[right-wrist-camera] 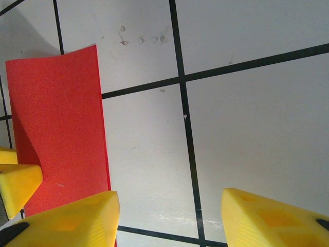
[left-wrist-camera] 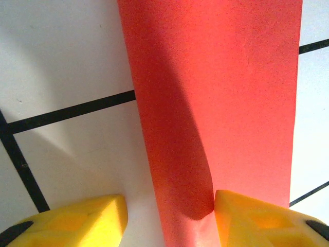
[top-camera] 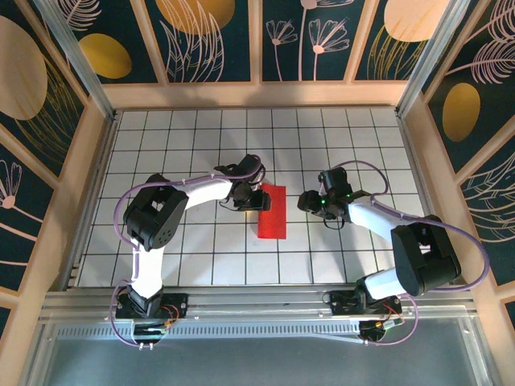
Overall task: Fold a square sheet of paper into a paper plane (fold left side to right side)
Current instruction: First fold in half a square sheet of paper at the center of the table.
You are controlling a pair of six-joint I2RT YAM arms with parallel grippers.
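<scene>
The square sheet of paper [top-camera: 272, 211], a narrow red strip, lies mid-desk [top-camera: 201, 249]. Part of its left edge hides under the left pincer [left-wrist-camera: 169, 216], released, one finger touching a lifted fold. The right pincer [right-wrist-camera: 167, 216] gapes empty just beside it.

Plain bright red paper [top-camera: 272, 211], white table [top-camera: 201, 145] with black grid lines, yellow-fingered left gripper [left-wrist-camera: 169, 208]

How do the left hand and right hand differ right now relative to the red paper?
The left hand is at the red paper's left edge, one finger against it; the right hand stands off to its right, apart from it. The left hand has red paper between its fingers; the right hand has bare white table. Both are open, with yellow fingers.
</scene>
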